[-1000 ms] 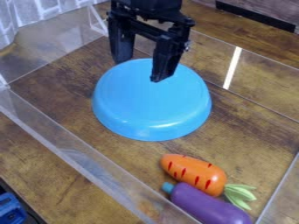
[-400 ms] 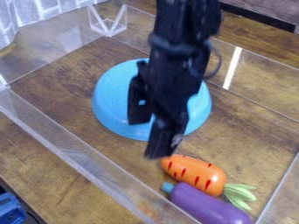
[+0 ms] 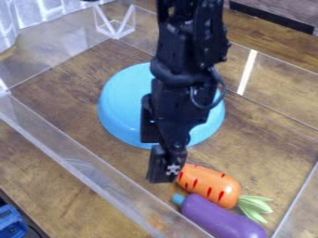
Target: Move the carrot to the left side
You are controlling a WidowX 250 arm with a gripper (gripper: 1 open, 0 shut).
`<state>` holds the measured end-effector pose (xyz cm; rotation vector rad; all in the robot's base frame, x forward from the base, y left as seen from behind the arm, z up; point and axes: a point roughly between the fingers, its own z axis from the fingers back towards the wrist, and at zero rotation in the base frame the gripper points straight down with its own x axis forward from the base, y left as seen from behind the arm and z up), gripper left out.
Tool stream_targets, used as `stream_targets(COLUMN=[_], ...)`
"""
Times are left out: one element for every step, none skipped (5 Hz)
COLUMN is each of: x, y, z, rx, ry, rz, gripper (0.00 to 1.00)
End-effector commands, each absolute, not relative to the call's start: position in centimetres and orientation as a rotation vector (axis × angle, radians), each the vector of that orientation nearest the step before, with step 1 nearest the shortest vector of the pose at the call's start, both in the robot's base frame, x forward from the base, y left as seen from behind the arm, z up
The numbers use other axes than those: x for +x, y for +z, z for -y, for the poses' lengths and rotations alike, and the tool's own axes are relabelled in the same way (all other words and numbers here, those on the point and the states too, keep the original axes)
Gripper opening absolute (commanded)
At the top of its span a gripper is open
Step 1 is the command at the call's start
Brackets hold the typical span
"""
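The carrot (image 3: 210, 184) is a small glossy orange toy with a light green top, lying on the wooden table at the lower right. My gripper (image 3: 169, 156) hangs straight down just left of the carrot's leafless end, fingers apart and open, nothing between them. One black finger (image 3: 161, 166) almost reaches the table beside the carrot. The arm hides part of the blue plate.
A blue plate (image 3: 122, 112) lies upside down in the middle, behind the gripper. A purple toy eggplant (image 3: 221, 219) lies right below the carrot. Clear plastic walls (image 3: 74, 158) fence the wooden surface on the left and front.
The gripper has come down from above the plate's far side toward the front right, rolling about its own axis, and now stands low beside the carrot. The carrot has not moved.
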<state>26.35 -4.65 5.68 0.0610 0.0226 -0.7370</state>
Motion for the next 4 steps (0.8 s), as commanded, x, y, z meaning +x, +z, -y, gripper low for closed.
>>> stream_targets(x=[27.5, 28.0, 28.6, 29.2], y=[4.3, 3.5, 2.9, 2.8], z=[4.2, 5.3, 6.5, 7.5], rx=[0.075, 0.097, 0.114, 0.121], ry=[-0.788, -0.793, -0.805, -0.821], rz=[0.032, 0.056, 0.079, 0.1], gripper=[1.0, 1.0, 1.0, 1.0])
